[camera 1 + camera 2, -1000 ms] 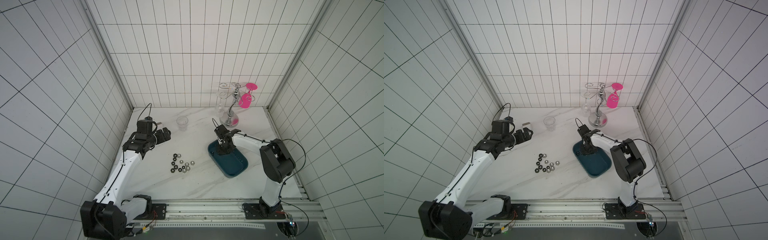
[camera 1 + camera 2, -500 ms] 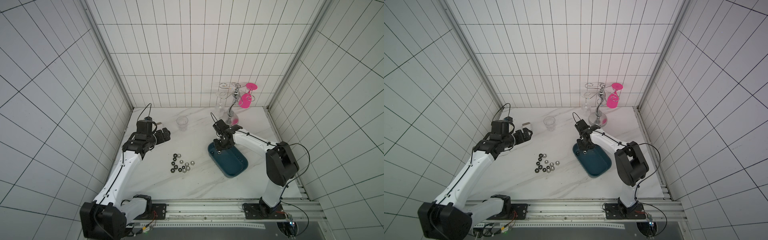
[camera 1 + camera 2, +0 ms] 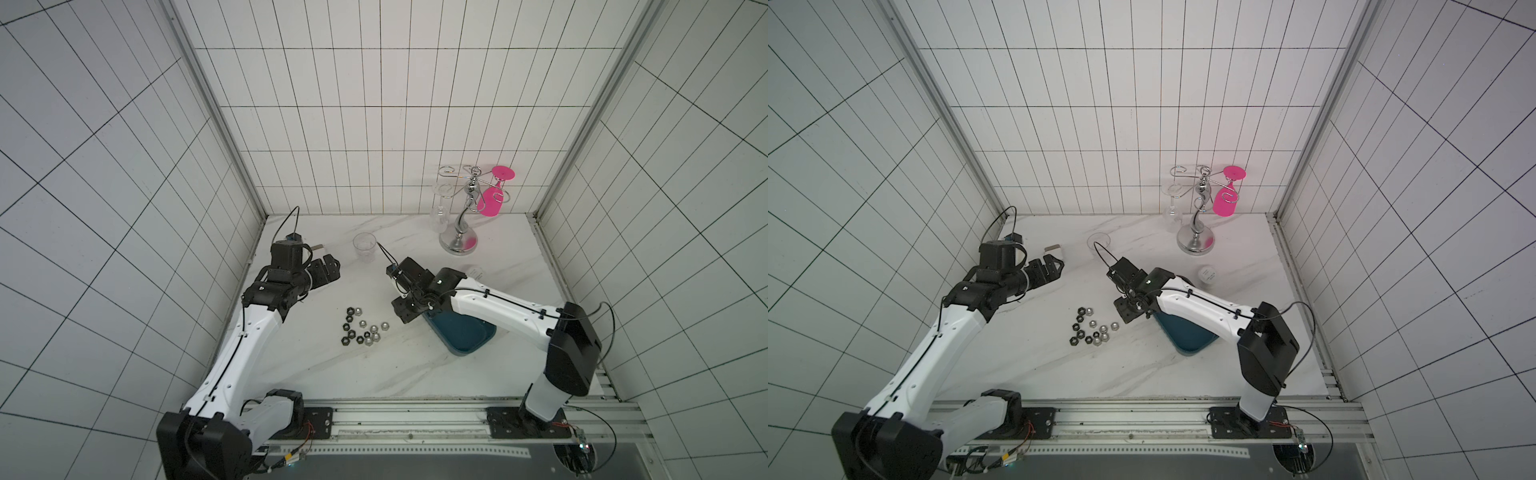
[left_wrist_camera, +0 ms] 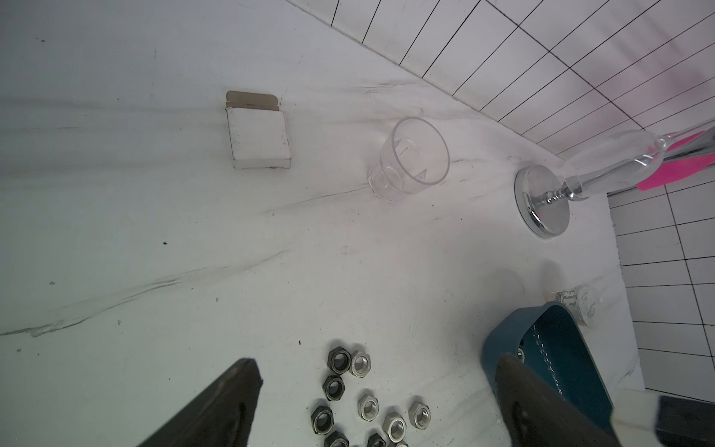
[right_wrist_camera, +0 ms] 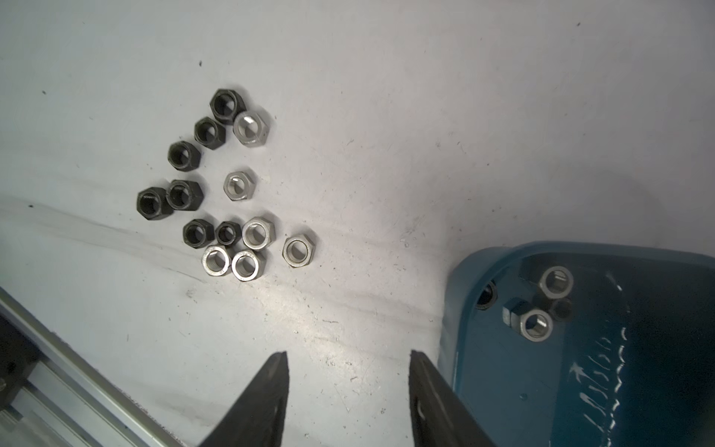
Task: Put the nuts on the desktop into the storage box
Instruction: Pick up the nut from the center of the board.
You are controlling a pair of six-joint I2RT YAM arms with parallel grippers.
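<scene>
A white marble-patterned worktop [image 3: 395,370] is seen from above, closed in by tiled walls [image 3: 353,124] on its left, far and right sides. An aluminium rail [image 3: 415,415] runs along its near edge. The near edge of the worktop is bare, as is the strip between the nuts [image 3: 363,323] and the left wall. The far part is busier, with a small white cardboard box [image 4: 258,141] at far left and a clear tumbler [image 3: 365,246] to its right. At far right a chrome glass rack [image 3: 457,245] is hung with a clear wine glass [image 3: 439,216] and a pink wine glass [image 3: 492,201]. A small white jar [image 3: 476,273] sits nearer, by the right arm [image 3: 498,309]. The left end effector [image 4: 377,362] hangs over the far-left area with its fingers spread wide, holding and touching nothing. The right end effector [image 5: 348,354] points down at bare worktop between the loose nuts and the far-left corner of the storage box [image 3: 463,338]. Its fingers are partly apart with nothing between them, and one lies just beside the box rim; whether it touches is unclear. The storage box, a dark teal shallow tray, sits flat and open side up, right of centre. Its long axis runs diagonally from far left to near right, and the right arm hides much of it. A few nuts [image 5: 524,329] lie in its far-left end. Thirteen more, seven dark and six silver, form a loose cluster [image 5: 247,191] on the worktop just left of the box, mostly flat with holes facing up.
</scene>
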